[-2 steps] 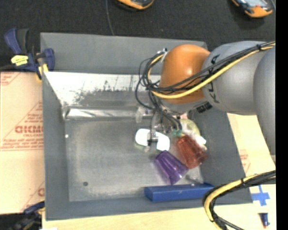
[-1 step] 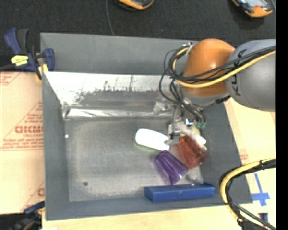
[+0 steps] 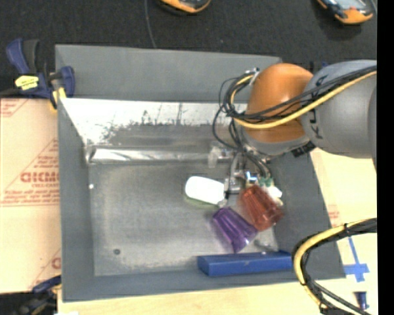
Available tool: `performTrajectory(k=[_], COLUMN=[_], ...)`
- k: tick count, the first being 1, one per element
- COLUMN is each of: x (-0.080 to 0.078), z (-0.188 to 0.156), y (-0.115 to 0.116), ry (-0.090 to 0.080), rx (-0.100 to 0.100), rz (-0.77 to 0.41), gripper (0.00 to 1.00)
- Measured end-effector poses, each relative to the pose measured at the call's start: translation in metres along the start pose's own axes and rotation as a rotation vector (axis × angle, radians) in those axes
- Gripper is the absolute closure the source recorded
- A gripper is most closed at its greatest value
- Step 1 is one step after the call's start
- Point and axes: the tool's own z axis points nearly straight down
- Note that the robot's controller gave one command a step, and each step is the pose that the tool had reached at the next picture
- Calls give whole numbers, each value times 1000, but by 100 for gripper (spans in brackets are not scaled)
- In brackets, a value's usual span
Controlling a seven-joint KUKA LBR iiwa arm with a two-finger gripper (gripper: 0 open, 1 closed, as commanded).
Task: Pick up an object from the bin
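Note:
My gripper [image 3: 245, 172] hangs under the wrist at the right of the bin's middle, low over the floor. Just left of it lies a white oval, soap-like piece [image 3: 203, 189], close to or touching the gripper's tip. Right below the gripper sits a red see-through cup [image 3: 261, 207], partly covered by it at its top. A purple ribbed cup [image 3: 232, 229] lies against the red one, to its lower left.
A long blue bar [image 3: 244, 264] lies along the bin's front wall at the lower right. The arm, with its orange cover and cables, reaches in from the right over the bin's back right corner. The left half of the floor is bare.

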Motion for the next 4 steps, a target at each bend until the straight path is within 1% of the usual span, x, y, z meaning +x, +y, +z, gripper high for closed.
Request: performTrajectory(k=[1,2,3,4], x=[9,26,26,28], z=[61,57,57,23], y=[11,21,21,21], ry=[-7,-18,-18,-10], rx=[-1,-1,-1,-1], rz=[-19,161,161,162], gripper=[0,100,100,100])
